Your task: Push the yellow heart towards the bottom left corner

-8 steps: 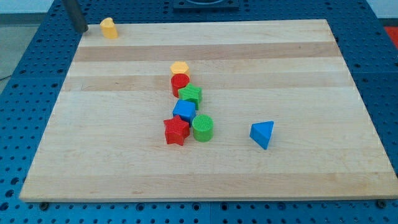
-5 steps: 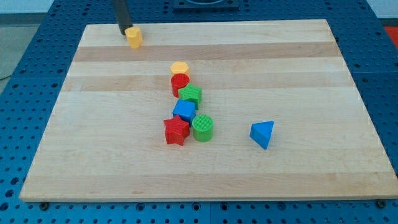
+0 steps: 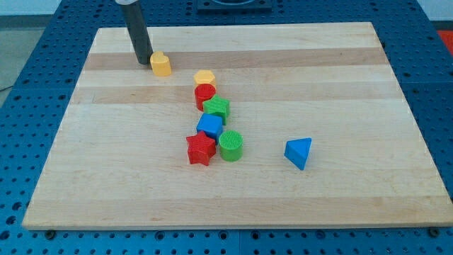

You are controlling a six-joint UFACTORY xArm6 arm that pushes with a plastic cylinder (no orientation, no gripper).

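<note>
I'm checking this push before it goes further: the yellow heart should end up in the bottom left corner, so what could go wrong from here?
My tip sits on the view's left of the yellow heart, so pushing on would likely drive it right, away from the bottom left corner. That path leads toward the yellow hexagon and the red block heading the cluster, which it could knock. To fix this I must circle to the heart's upper right, and may clip it on the way.

Two yellow blocks point(image 3: 161, 64), two red point(image 3: 204, 93), two green point(image 3: 217, 108), two blue point(image 3: 209, 126)
</note>
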